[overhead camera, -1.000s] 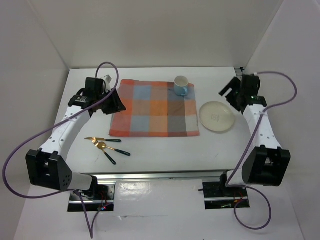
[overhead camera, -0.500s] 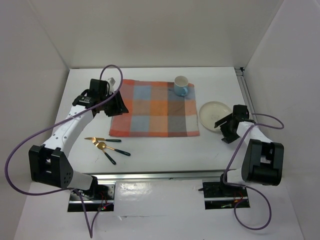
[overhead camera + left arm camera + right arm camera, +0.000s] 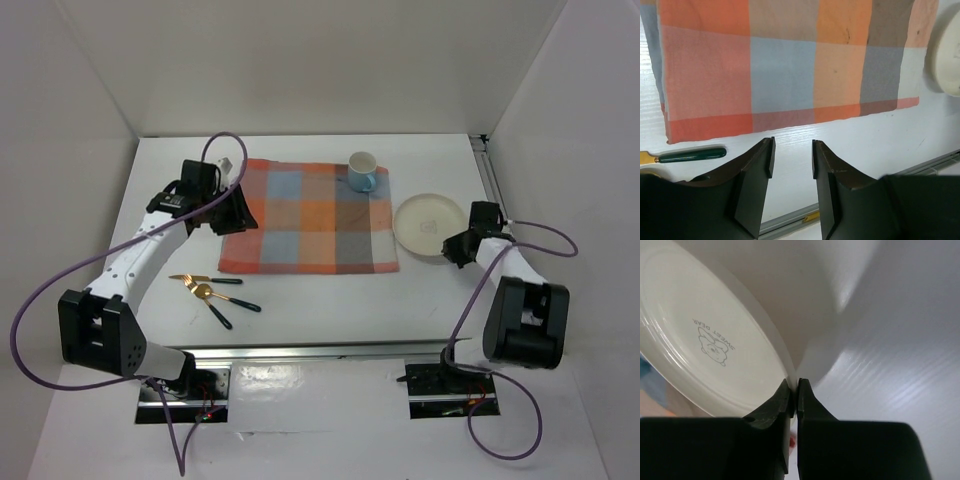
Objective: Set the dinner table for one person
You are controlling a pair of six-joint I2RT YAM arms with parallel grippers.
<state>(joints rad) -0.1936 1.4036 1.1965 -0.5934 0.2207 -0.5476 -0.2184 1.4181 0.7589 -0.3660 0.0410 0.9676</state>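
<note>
A cream plate (image 3: 428,222) sits on the white dinner table (image 3: 330,300), right of the orange-and-blue checked cloth (image 3: 310,215). My right gripper (image 3: 458,243) is shut on the plate's right rim. In the right wrist view the plate (image 3: 705,340) is tilted, and the gripper (image 3: 794,390) pinches its thin edge. My left gripper (image 3: 238,212) hovers at the cloth's left edge. In the left wrist view the left gripper (image 3: 792,150) is open and empty above the bare table, just below the cloth (image 3: 780,65).
A white-and-blue mug (image 3: 362,172) stands on the cloth's far right corner. Gold cutlery with dark green handles (image 3: 212,290) lies near the front left; one handle (image 3: 692,155) shows in the left wrist view. A metal rail (image 3: 320,350) runs along the near edge.
The right arm dropped from the far right to the plate's rim and shut on it; the plate has shifted slightly up and left. The left arm stayed almost still, its jaws unchanged.
</note>
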